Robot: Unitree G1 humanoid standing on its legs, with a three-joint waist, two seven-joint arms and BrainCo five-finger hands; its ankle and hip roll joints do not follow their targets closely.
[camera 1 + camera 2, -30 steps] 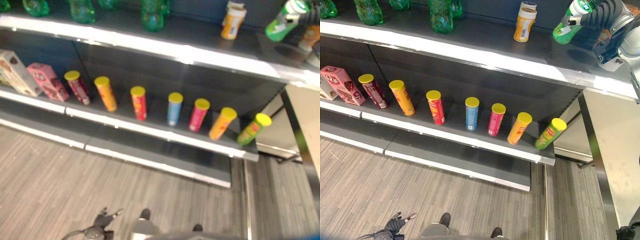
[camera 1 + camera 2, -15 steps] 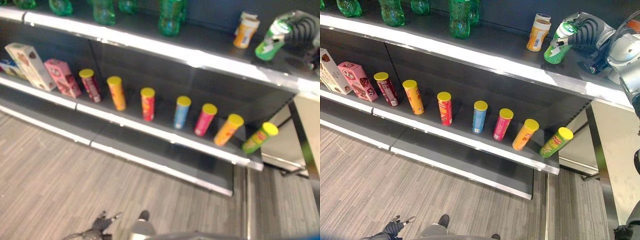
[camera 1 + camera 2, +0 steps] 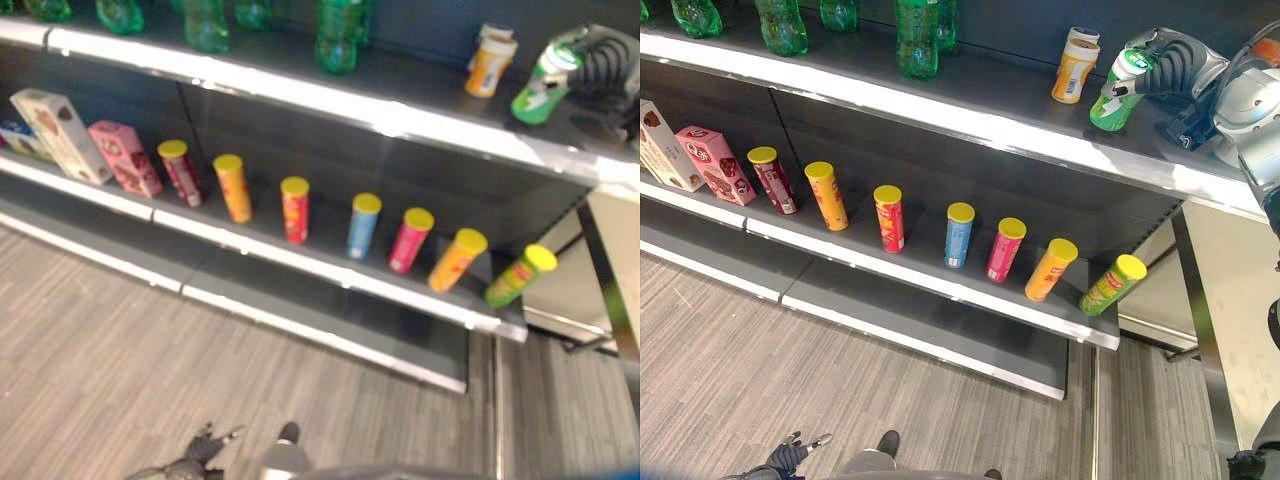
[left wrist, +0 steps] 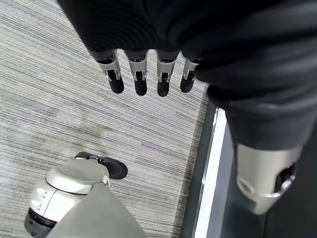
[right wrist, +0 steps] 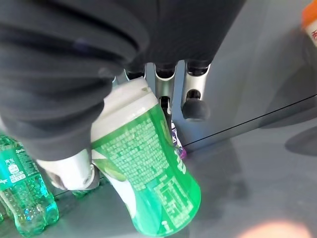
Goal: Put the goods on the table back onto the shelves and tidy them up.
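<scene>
We find the right hand (image 3: 1170,65) clamped on a green can (image 3: 1114,92) over the top shelf (image 3: 970,95); left hand (image 4: 148,74) hangs apart-fingered.

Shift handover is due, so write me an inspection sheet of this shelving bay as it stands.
Surface: upper shelf and lower shelf, both dark with pale front edges.
Job's things: green can with a white top, tilted, its base on the upper shelf beside an orange-and-white tub.
Clutter: green bottles along the upper shelf; seven yellow-lidded tubes in a row on the lower shelf, pink box and pale box at its left end.
Hands: right hand curled round the can; left hand low over the floor, fingers straight, holding nothing.
Cables: thin dark ones at the robot's wrists.
Surroundings: grey striped floor; pale table to the right.
</scene>
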